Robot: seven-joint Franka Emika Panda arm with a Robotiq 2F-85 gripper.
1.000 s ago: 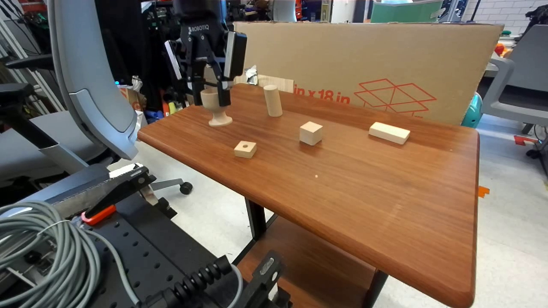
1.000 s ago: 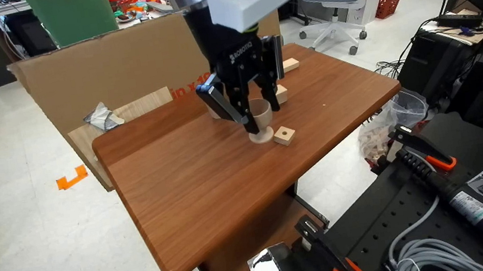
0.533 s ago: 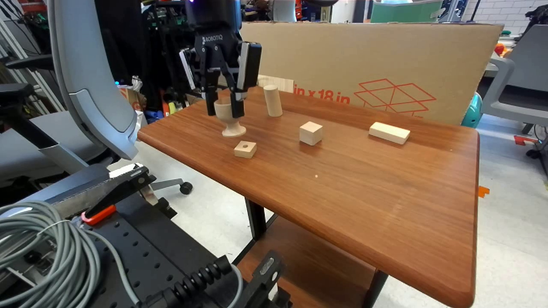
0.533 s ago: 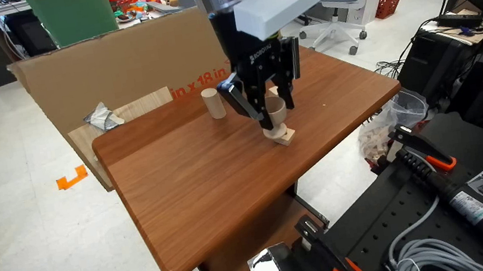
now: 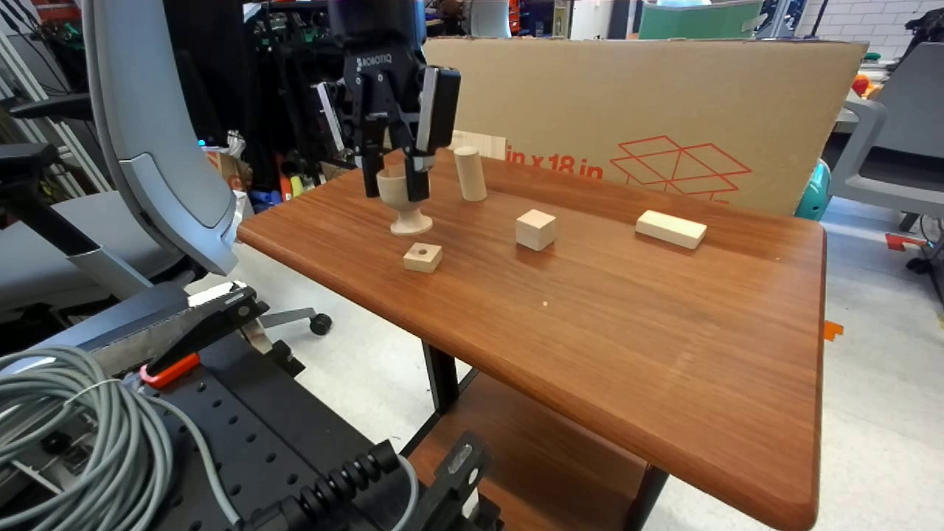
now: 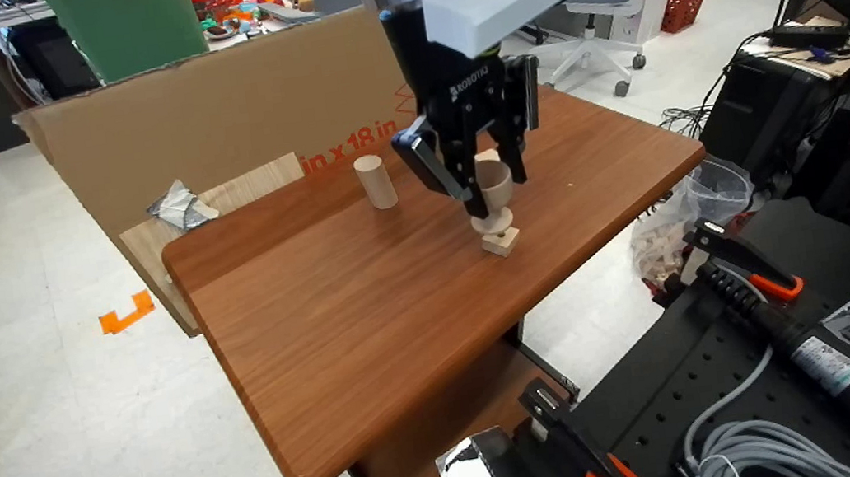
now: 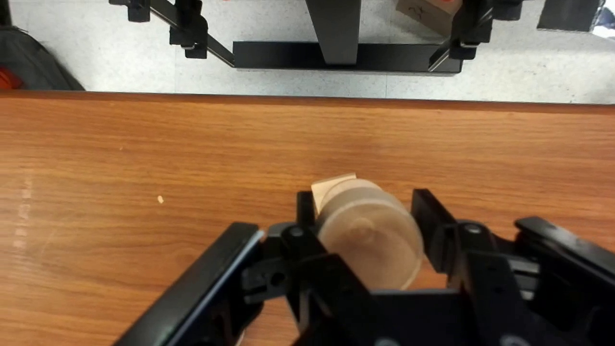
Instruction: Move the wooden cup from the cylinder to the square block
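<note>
Table [image 5: 627,332] of brown wood on a pale floor [image 5: 361,369], backed by a cardboard sheet [image 5: 649,96] and beside a grey chair [image 5: 144,96], bears a cylinder [image 5: 470,174], cube [image 5: 535,230], bar [image 5: 670,229] and square block [image 5: 422,258], the last partly hidden in the wrist view by the cup [image 6: 497,181], which the gripper [image 5: 395,195] holds mouth up between its fingers [image 5: 419,184]

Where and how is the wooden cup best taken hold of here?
I'd take the wooden cup by its bowl, from above, across opposite outer walls: it is roughly upright, and the round bowl is wider than the stem below. The gripper holds it this way.
</note>
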